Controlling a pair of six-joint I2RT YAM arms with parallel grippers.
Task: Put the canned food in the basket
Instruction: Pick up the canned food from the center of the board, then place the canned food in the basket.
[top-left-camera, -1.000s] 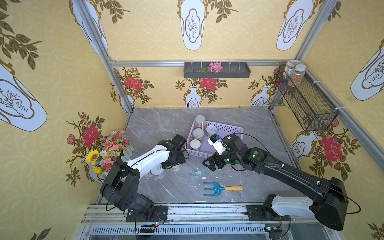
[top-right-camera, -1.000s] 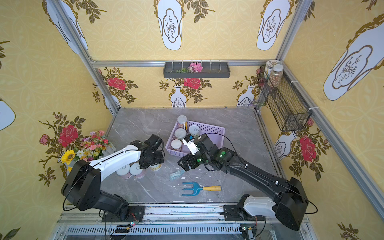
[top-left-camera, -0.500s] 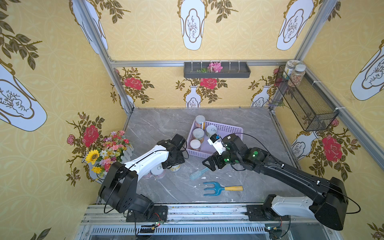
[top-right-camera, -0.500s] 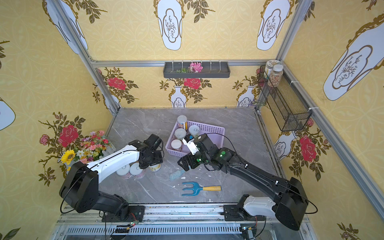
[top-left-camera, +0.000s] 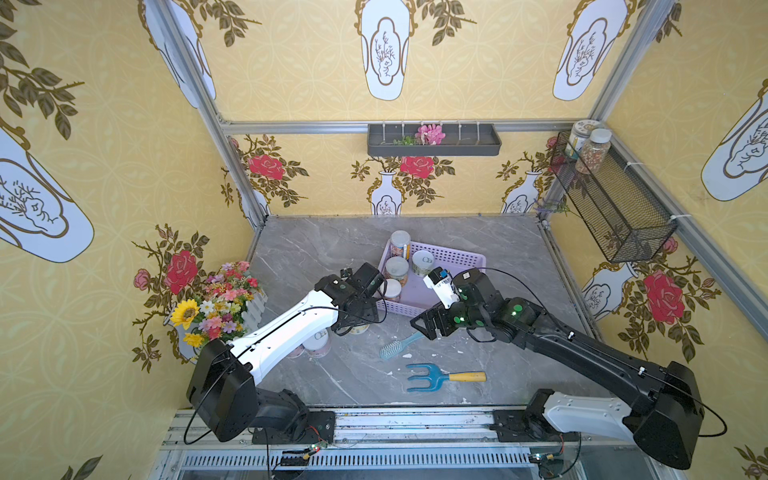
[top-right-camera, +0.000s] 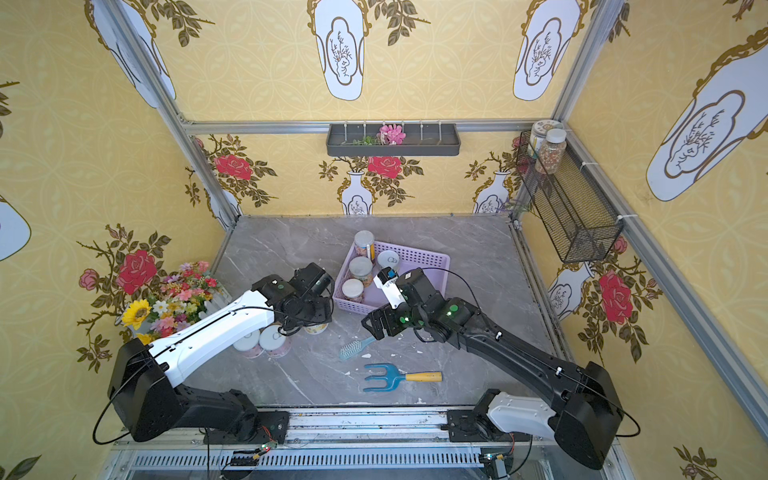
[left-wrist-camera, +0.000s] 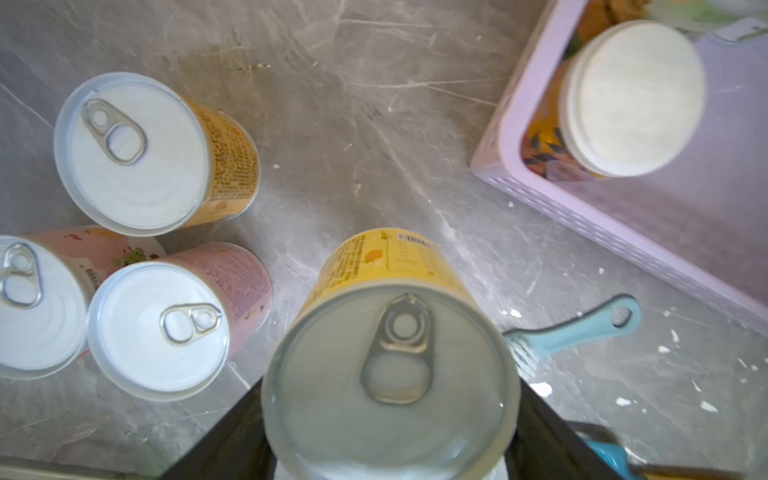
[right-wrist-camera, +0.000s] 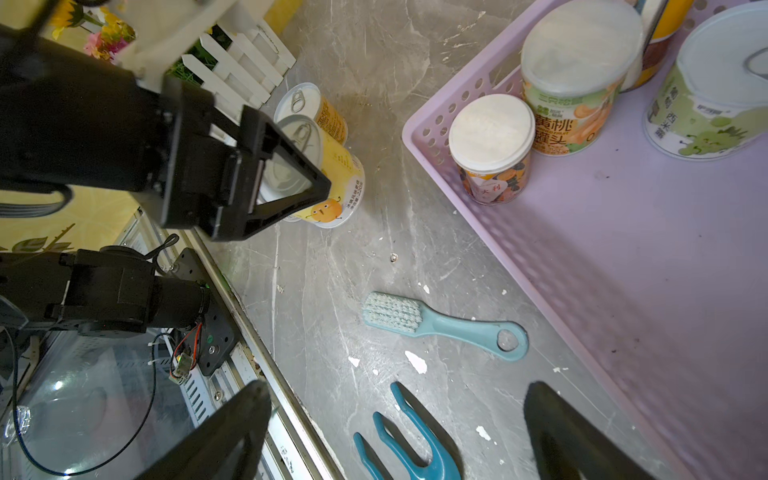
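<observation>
Grips yellow can (left-wrist-camera: 390, 374) with left gripper (left-wrist-camera: 388, 440), just outside basket (top-left-camera: 455, 258). Holds right gripper (right-wrist-camera: 399, 392) wide, empty, beside basket. Shows four cans (top-left-camera: 397, 266) inside basket, three cans (left-wrist-camera: 133, 153) outside it.

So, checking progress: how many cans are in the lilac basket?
4, along the basket's left wall: tall can at the far corner, pull-tab can beside it, two plain-lidded cans nearer.
</observation>
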